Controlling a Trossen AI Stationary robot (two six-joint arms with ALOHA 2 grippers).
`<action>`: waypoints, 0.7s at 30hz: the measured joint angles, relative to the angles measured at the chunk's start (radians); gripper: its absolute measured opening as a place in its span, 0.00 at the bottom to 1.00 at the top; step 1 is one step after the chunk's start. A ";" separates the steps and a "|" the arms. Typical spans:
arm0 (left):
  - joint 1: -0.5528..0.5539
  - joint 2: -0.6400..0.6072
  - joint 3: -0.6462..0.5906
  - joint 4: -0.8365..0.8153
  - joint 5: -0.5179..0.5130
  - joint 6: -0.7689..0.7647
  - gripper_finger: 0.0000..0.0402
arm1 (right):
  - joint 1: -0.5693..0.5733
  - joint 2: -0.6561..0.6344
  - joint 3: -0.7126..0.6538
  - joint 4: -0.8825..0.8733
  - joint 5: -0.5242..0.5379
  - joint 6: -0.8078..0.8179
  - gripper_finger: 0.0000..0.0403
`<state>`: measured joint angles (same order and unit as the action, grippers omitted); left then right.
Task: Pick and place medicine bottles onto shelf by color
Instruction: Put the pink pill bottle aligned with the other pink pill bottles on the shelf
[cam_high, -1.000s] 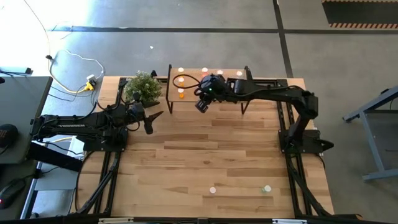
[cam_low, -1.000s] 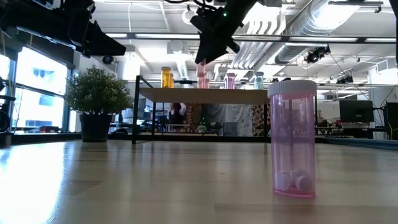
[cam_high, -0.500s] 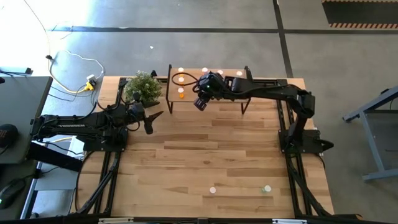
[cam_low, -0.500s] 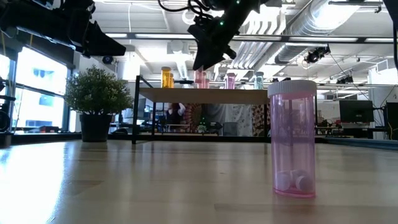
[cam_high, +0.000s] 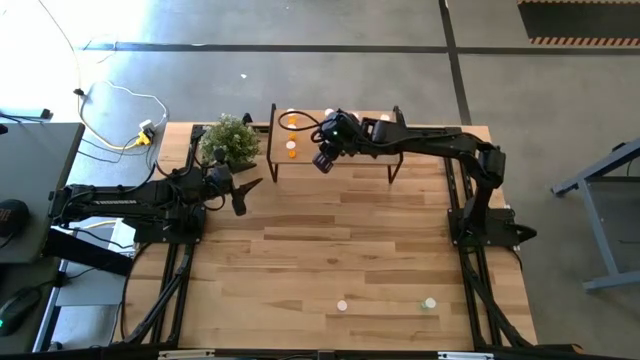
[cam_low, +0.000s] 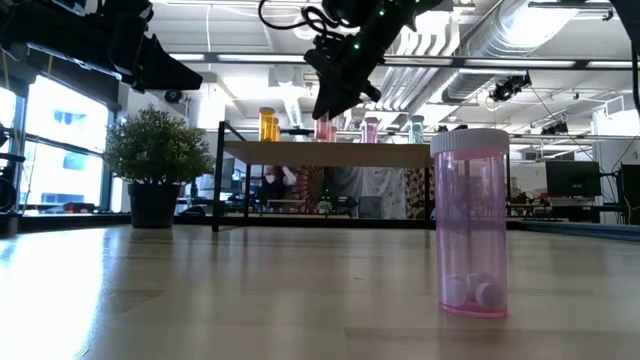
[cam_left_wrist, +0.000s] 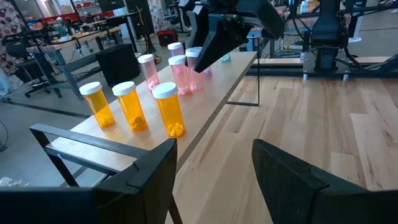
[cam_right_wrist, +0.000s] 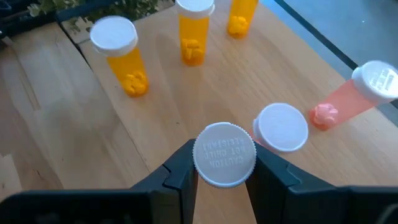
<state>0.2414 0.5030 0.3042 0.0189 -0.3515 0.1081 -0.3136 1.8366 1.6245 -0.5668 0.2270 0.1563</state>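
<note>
The shelf (cam_high: 365, 150) stands at the table's far edge. On it are three orange medicine bottles (cam_right_wrist: 127, 56) and some pink ones (cam_right_wrist: 283, 127), all upright on their bases. My right gripper (cam_high: 322, 162) hovers over the shelf's left half, shut on a white-capped bottle (cam_right_wrist: 224, 154) whose body looks pale pink (cam_low: 325, 127). My left gripper (cam_high: 250, 187) waits open at the table's left, by the potted plant. Two more bottles, a pink one (cam_high: 342, 305) and a green one (cam_high: 429, 302), stand near the table's front edge. My right gripper pinches the bottle between its two fingers (cam_right_wrist: 180, 174) at its top, on opposite sides of the white cap (cam_right_wrist: 224, 134). The fingers come slanting down from the table's right. The bottle stands upright below them; whether its base touches the shelf cannot be told.
A potted plant (cam_high: 230, 142) stands just left of the shelf. The shelf's black legs (cam_high: 272, 170) reach down to the table. Bare wooden tabletop (cam_high: 340, 240) lies between the shelf and the two front bottles.
My right gripper, still shut on the bottle, has gone a little toward the table's far edge over the shelf, sinking slightly. The bottle has stayed upright.
</note>
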 joint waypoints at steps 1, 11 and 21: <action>0.000 0.000 0.000 0.000 0.000 0.000 0.50 | -0.003 0.000 0.000 -0.004 0.000 0.000 0.26; 0.000 0.000 0.000 0.000 0.000 0.000 0.50 | -0.036 0.000 0.000 -0.009 -0.002 -0.008 0.26; 0.000 0.000 0.000 0.000 0.000 0.000 0.50 | -0.020 0.000 0.000 -0.014 -0.034 -0.008 0.26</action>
<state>0.2417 0.5030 0.3042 0.0193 -0.3515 0.1085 -0.3336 1.8366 1.6241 -0.5807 0.1928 0.1482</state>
